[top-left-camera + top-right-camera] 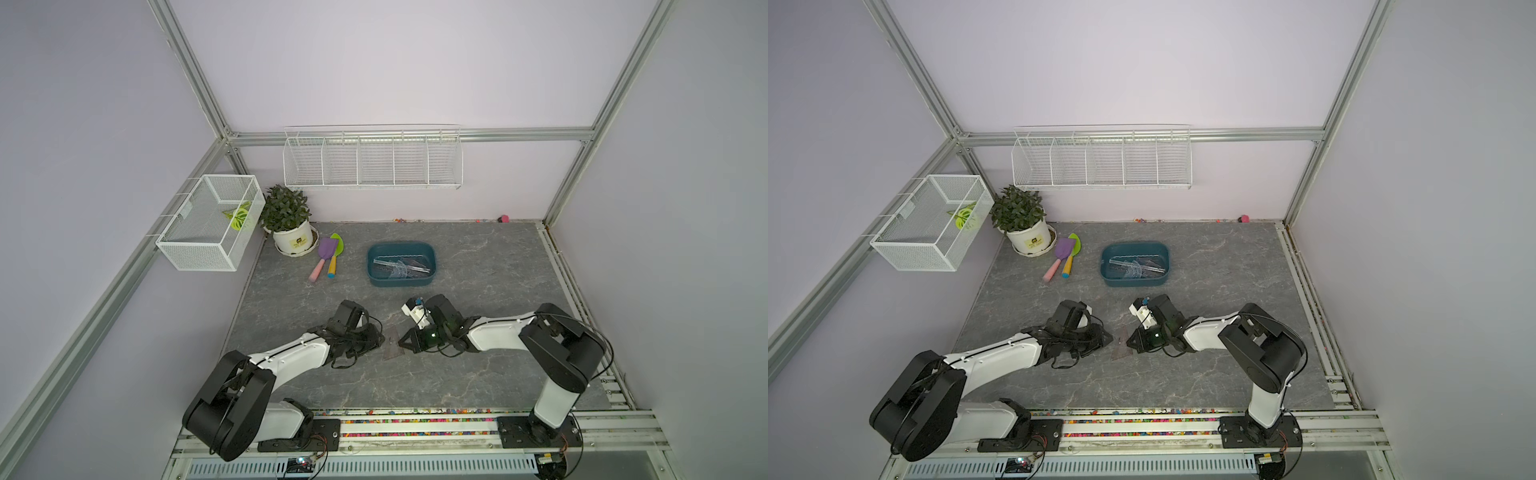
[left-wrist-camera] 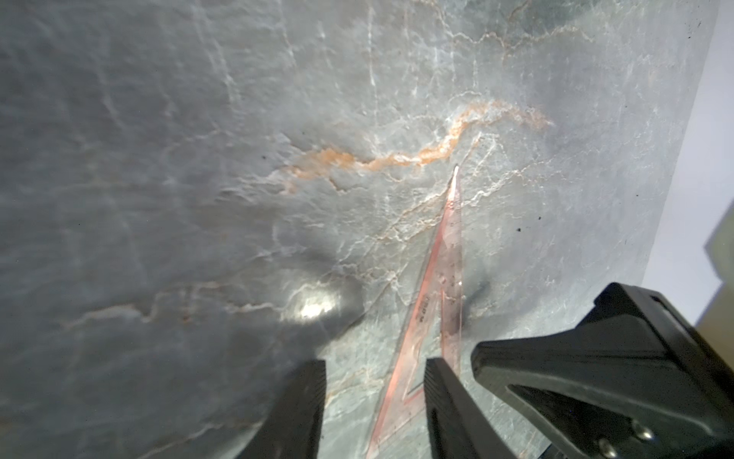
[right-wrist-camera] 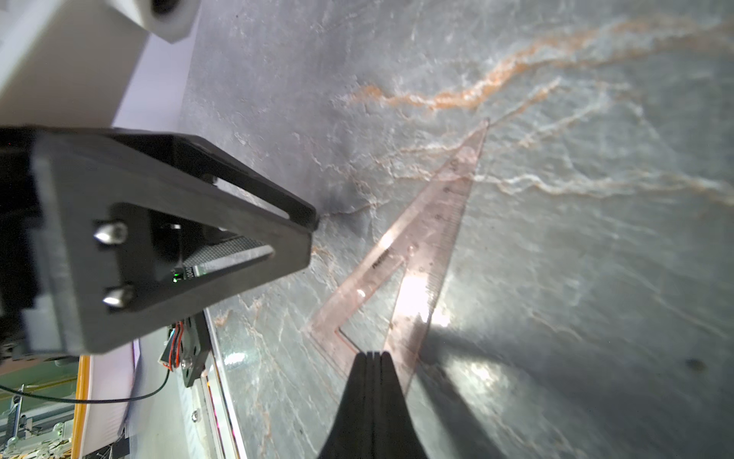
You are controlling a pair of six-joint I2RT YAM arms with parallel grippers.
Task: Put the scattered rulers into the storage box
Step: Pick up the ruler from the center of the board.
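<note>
Slide one left gripper (image 2: 371,365) finger under the triangle ruler (image 2: 433,310) before closing. Its jaws stand partly apart, holding nothing. The right gripper (image 3: 371,357), closed and empty, appears to press the ruler's edge against the bench (image 1: 478,270). Both arms reach low, tips facing. The storage box (image 1: 401,282) sits well beyond.

Soft, even light is filling both top views; shadows are falling faint on the bench (image 1: 478,282), and the pale walls (image 1: 374,62) are looking slightly washed out. The frame rails (image 1: 189,70) are bowing a little toward the picture edges. In the left wrist view a glare spot is burning on the bench, ringed by dark shadow. In the right wrist view glare is washing over the triangle ruler (image 3: 421,254), a hard shadow is spreading beside it, and the right gripper (image 3: 371,355) is showing blurred up close.
</note>
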